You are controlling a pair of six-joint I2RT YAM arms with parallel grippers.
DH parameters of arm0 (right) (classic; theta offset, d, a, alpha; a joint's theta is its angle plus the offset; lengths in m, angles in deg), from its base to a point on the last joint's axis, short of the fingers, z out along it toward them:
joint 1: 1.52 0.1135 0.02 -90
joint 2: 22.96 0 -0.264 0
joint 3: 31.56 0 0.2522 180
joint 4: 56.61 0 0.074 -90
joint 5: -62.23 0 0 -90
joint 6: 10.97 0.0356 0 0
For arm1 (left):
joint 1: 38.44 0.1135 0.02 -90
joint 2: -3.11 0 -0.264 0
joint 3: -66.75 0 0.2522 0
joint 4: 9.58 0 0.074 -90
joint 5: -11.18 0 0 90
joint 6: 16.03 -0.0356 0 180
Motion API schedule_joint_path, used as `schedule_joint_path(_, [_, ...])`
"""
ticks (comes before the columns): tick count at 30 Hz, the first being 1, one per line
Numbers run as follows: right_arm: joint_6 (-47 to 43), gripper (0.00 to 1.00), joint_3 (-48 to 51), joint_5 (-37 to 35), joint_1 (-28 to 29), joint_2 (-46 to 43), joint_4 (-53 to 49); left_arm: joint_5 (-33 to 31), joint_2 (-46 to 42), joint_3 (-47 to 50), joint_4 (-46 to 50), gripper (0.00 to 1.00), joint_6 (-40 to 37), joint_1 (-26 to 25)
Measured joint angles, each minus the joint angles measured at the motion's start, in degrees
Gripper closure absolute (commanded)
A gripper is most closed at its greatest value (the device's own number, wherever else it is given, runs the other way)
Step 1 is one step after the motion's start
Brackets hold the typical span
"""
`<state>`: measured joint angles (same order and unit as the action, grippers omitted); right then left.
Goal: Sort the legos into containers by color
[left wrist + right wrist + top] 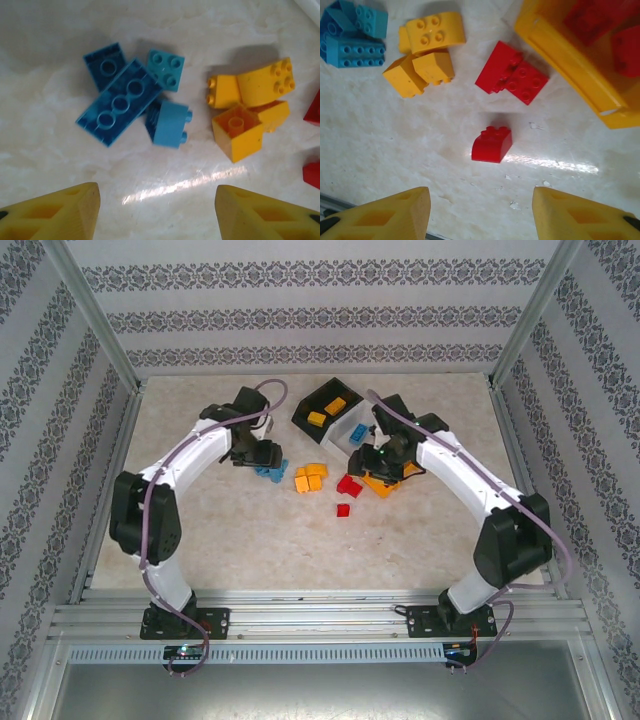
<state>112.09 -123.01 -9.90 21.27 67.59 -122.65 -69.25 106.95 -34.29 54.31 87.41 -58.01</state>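
Both left gripper [156, 192] and right gripper [480, 195] stood open, empty; the long blue brick [120, 102] lay slantwise beside bare table [45, 160].

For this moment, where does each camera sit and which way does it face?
Top external: above and behind the bases, facing down over the table; left arm and right arm whole.
Left wrist: on the left arm, facing down at blue bricks and yellow bricks; own open jaws at bottom corners.
Right wrist: on the right arm, facing down at a lone red brick near the yellow bin; own open jaws at bottom corners.
Shared: both wrist views hold the same blue and yellow bricks.
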Motion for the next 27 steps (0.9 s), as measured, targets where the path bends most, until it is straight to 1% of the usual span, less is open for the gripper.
schedule_joint_path(5, [0.0,0.44,3.0,0.0,-2.3,-3.2,0.3,-2.4,6.0,-3.9,0.3,0.38,-1.5,-2.3])
schedule_joint_path(9, [0.0,0.44,4.5,0.0,-2.8,-4.5,0.3,-3.9,9.1,-5.6,0.8,0.39,-2.1,-3.2])
schedule_joint_path(17, [0.0,0.43,6.0,0.0,-3.9,-5.7,0.5,-5.8,11.4,-8.1,1.9,0.42,-3.0,-3.3])
schedule_joint_path(25, [0.0,0.43,6.0,0.3,-3.9,-5.7,1.6,-6.8,13.6,-8.6,2.1,0.51,-3.0,-3.4])
schedule_joint_path(27, [0.2,0.43,6.0,0.3,-3.9,-5.7,1.6,-6.9,14.1,-8.6,2.1,0.55,-3.0,-3.5])
